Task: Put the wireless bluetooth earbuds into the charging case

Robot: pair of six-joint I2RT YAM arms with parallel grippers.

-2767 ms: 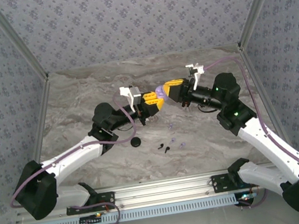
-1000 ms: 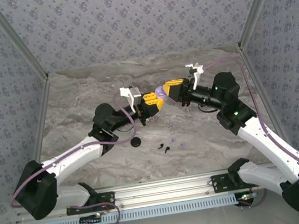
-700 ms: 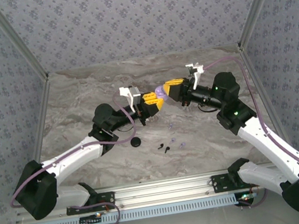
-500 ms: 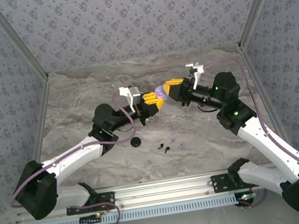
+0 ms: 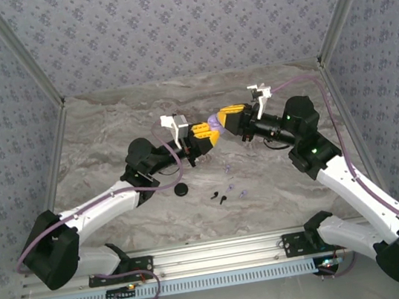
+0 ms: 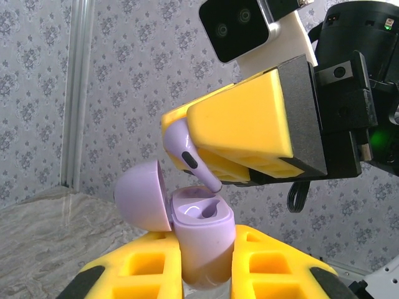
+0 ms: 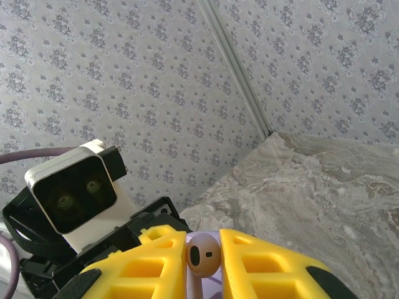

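Your left fingers (image 6: 131,274) are clamped tight on the lilac case (image 6: 201,240), holding it upright with the lid (image 6: 142,202) flipped open to one side. Your right fingers (image 6: 243,124) are squeezed nearly shut on a lilac earbud (image 6: 182,149). They pinch the head, and the stem points down at the case's open socket. From the left wrist, the stem tip sits right at the rim of the socket. I can't tell whether it's touching yet, but it's definitely not seated.

What's changed: in the last half second very little, as both your hands basically stayed put. So I'd say you're holding the case and the bud nearly still, not bringing one to the other. You're right at the insertion, but the stem comes in tilted, so it may catch on the rim unless you line it up.

All of this is happening in mid-air over the middle of the tabletop (image 5: 106,126). Below, a few loose buds (image 5: 223,195) lie near the front, with a black round case (image 5: 182,190) just beside them, so there's plenty left after this one.
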